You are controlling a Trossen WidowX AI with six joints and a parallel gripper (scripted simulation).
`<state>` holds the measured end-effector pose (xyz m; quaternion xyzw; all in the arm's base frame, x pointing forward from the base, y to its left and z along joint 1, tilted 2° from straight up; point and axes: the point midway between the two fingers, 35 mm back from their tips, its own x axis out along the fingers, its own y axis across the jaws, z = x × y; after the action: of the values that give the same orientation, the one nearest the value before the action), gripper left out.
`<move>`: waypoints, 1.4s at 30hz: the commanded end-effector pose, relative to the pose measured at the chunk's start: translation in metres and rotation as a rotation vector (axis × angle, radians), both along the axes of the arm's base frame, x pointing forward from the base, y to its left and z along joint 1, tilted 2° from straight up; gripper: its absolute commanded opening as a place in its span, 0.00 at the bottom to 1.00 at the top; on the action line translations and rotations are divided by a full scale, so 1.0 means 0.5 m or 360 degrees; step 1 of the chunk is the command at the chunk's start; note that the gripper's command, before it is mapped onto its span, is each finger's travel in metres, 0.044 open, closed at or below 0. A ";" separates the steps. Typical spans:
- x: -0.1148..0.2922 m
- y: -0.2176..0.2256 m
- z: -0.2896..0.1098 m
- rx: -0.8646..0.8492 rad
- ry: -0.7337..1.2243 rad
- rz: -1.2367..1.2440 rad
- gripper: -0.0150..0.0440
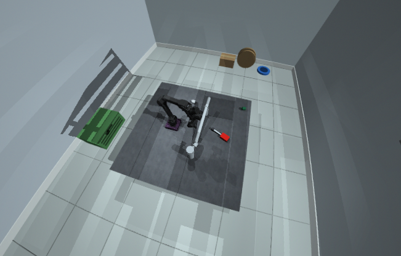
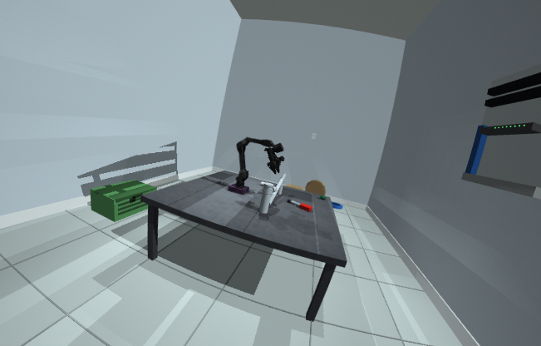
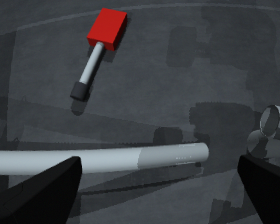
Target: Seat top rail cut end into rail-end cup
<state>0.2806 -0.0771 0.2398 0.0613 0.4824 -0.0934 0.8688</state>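
Note:
The white top rail (image 1: 202, 119) (image 2: 277, 185) (image 3: 91, 160) is held up slanted above the dark table (image 1: 164, 168) (image 2: 204, 208). The big grey post (image 1: 190, 150) (image 2: 264, 202) stands upright at the rail's near end. In the wrist view the rail's end (image 3: 203, 152) stops a gap short of a small grey cup-like fitting (image 3: 276, 120) at the right edge. My gripper (image 1: 192, 123) (image 2: 273, 167) (image 3: 163, 165) is open and empty. It hangs above the rail with one finger over it and one past its end, touching nothing. The brace band and the loop cap are too small to make out.
A red-headed tool with a white handle (image 1: 223, 136) (image 2: 304, 207) (image 3: 104, 30) lies on the table right of the rail. A small green block (image 1: 243, 108) sits near the far right edge. A green toolbox (image 1: 101, 127) (image 2: 122, 200) stands on the floor to the left.

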 end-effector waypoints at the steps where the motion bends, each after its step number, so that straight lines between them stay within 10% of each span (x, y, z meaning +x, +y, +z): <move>1: 0.006 -0.010 -0.007 -0.0038 0.0016 0.0076 1.00; 21: -0.023 -0.298 -0.060 -0.1213 0.0365 0.1833 1.00; 42: -0.023 -0.301 -0.079 -0.1223 0.0369 0.1848 1.00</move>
<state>0.2685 -0.2272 0.2082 -0.5245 0.4614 0.2122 0.6834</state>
